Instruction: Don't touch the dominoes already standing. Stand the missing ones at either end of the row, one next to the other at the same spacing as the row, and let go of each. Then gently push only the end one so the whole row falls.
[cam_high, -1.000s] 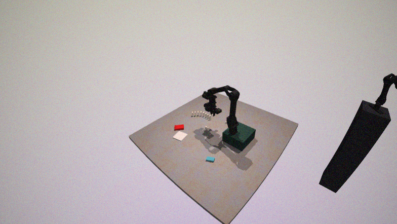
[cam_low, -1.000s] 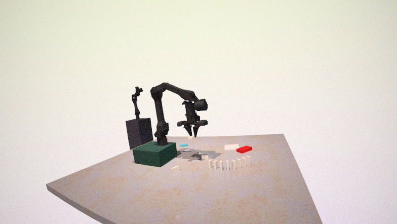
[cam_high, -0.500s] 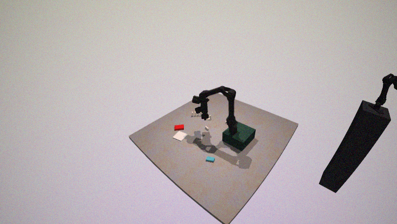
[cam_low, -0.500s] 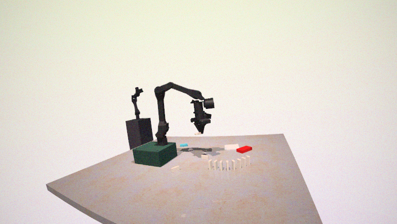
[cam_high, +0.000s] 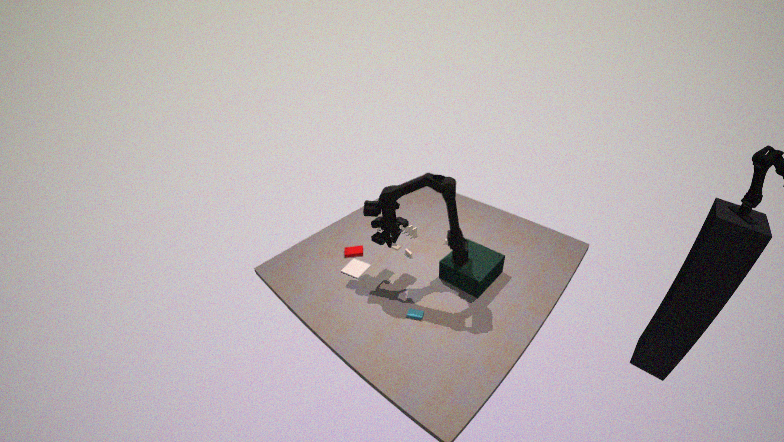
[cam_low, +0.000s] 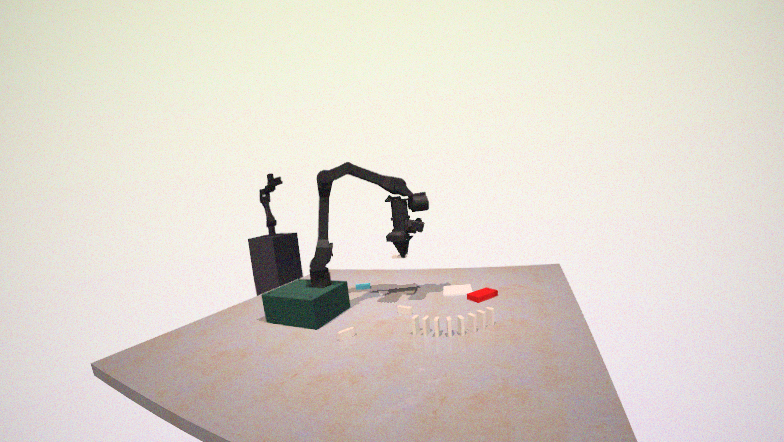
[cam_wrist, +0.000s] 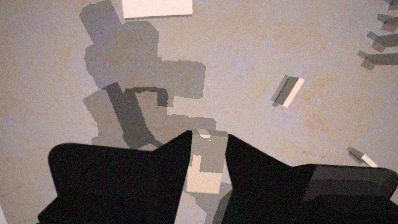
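My gripper (cam_high: 390, 244) (cam_low: 403, 255) (cam_wrist: 208, 138) is shut on a cream domino (cam_high: 395, 247) (cam_low: 395, 256) (cam_wrist: 204, 183), held high above the table. Several cream dominoes (cam_low: 437, 326) stand upright in a curved row; some also show beyond the gripper in the top view (cam_high: 412, 231) and at the upper right of the wrist view (cam_wrist: 388, 41). One loose domino (cam_high: 408, 252) (cam_low: 405, 309) (cam_wrist: 294, 92) lies on the table near the row's end closer to the base. Another loose domino (cam_low: 346, 332) (cam_wrist: 370, 160) lies nearer the green base.
A red block (cam_high: 353, 251) (cam_low: 482, 294) and a white square (cam_high: 355, 268) (cam_low: 457, 289) (cam_wrist: 157, 7) lie beyond the arm. A teal block (cam_high: 415, 314) (cam_low: 362, 286) lies to one side. The arm stands on a green base (cam_high: 483, 269) (cam_low: 305, 304). A dark pillar (cam_high: 686, 285) (cam_low: 274, 263) with another arm stands off the table.
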